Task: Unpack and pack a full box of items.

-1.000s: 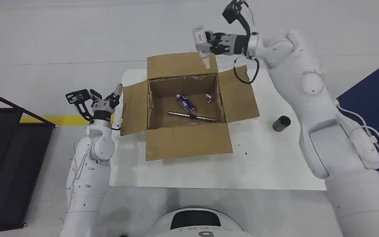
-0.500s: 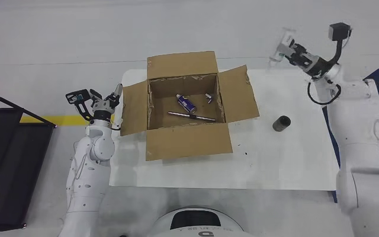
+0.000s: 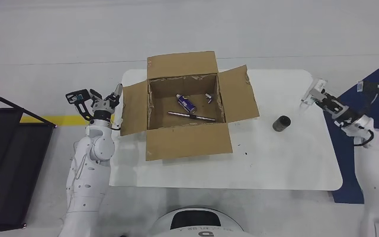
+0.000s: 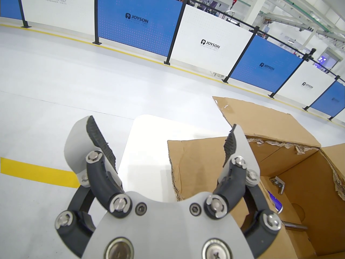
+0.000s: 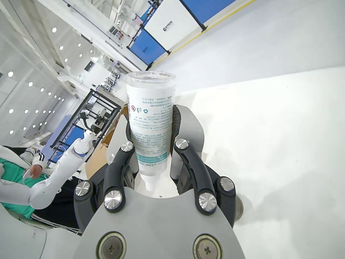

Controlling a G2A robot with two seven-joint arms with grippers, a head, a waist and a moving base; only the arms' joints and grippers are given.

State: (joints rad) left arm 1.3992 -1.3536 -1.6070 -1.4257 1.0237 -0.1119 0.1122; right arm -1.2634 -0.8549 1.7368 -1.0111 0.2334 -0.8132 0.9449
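Note:
An open cardboard box [image 3: 185, 104] stands on the white table [image 3: 278, 160]. Inside lie a blue-labelled tube [image 3: 186, 103], a metal rod [image 3: 190, 117] and a small metal part [image 3: 209, 96]. My right gripper [image 5: 152, 125] is shut on a clear bottle [image 5: 151, 114] with a white label, held above the table's right edge [image 3: 312, 95]. My left gripper [image 4: 161, 138] is open with nothing in it, beside the box's left flap [image 3: 112, 98]; the box [image 4: 285, 163] is in its wrist view.
A dark short cylinder [image 3: 281, 123] stands on the table right of the box. A black frame [image 3: 18, 154] sits on the floor at the left. Bare table lies in front of the box.
My right arm has swung from above the box's back right corner out to the table's right edge, carrying the bottle. The left arm has kept still.

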